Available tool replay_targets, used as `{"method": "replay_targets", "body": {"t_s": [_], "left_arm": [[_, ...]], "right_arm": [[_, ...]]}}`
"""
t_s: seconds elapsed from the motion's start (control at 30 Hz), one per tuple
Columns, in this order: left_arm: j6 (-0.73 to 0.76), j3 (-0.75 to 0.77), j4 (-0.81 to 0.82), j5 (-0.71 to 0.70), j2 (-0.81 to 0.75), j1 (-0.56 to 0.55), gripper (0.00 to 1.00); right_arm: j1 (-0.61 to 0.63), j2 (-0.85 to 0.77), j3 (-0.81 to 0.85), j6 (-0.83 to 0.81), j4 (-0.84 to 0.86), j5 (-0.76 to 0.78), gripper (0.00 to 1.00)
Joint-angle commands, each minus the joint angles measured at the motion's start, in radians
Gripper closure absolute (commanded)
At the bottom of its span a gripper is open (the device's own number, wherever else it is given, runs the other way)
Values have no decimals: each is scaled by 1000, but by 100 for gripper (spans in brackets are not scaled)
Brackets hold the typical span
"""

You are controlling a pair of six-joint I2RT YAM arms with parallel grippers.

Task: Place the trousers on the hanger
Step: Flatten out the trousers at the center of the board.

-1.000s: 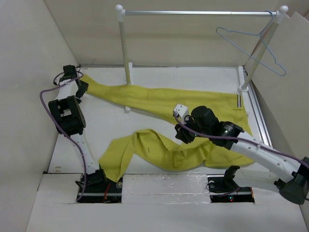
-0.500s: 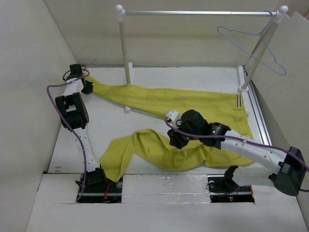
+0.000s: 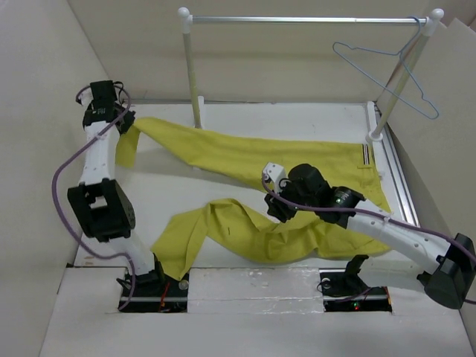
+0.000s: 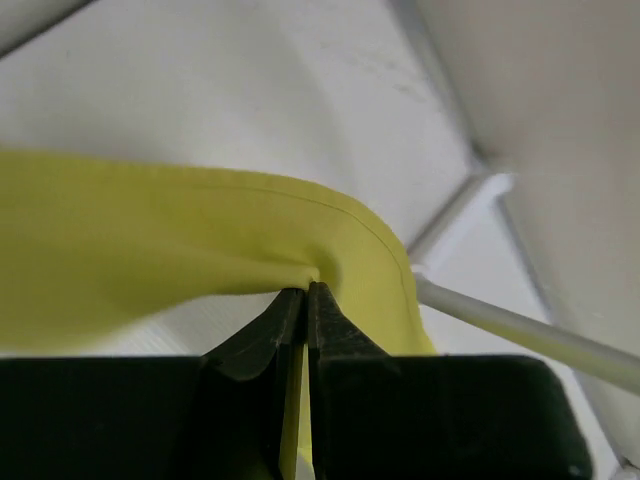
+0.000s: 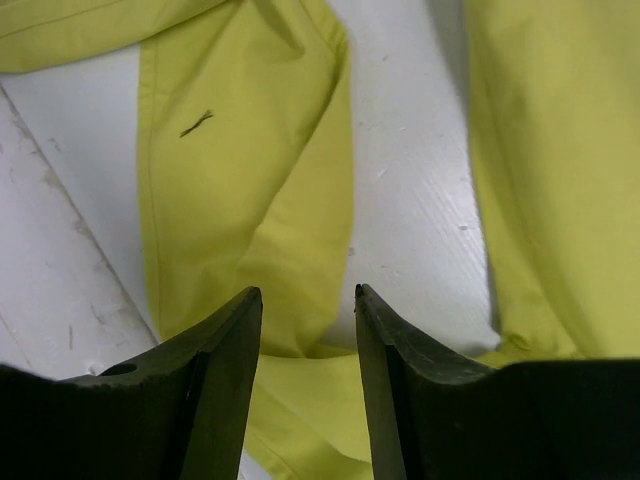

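- White table (image 3: 167, 186) carries most of the trousers (image 3: 290, 158).
- Left gripper (image 4: 307, 292) is clenched on one leg's hem, now lifted off the surface compared with a second ago.
- Right gripper (image 5: 308, 296) is spread, hovering over the other leg.
- Hanger (image 3: 383, 71) hangs on the rail (image 3: 297, 20), well apart from the trousers; draping not yet started.

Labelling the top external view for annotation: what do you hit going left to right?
left gripper → left rail post → right gripper → hanger. The trousers span most of the width, so they are left unranked.
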Motion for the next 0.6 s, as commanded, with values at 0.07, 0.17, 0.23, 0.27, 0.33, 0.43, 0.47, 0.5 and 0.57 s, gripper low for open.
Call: {"method": "replay_targets", "body": {"t_s": [0.07, 0.17, 0.23, 0.27, 0.33, 0.43, 0.47, 0.5, 0.57], "left_arm": [[54, 9, -86, -15, -130, -1, 99], [56, 119, -155, -9, 22, 22, 77], [69, 275, -208, -40, 186, 22, 64], [77, 346, -292, -78, 251, 22, 38], [114, 577, -373, -89, 409, 22, 24], [134, 537, -325, -92, 391, 22, 15], [132, 484, -295, -101, 328, 22, 16], [142, 374, -264, -115, 292, 22, 17], [143, 258, -203, -165, 197, 13, 23]], "right_arm": [[-87, -37, 51, -109, 2, -64, 52], [-116, -33, 73, -113, -27, -85, 52], [-144, -31, 80, -113, -34, -85, 51], [-144, -28, 87, -113, -44, -85, 51], [-155, -22, 93, -116, -48, -95, 48], [-155, 20, 91, -110, -4, -104, 42], [-155, 35, 82, -102, 17, -95, 42], [-144, 58, 79, -97, 36, -95, 45], [-144, 140, 102, -103, 85, -95, 86]]}}
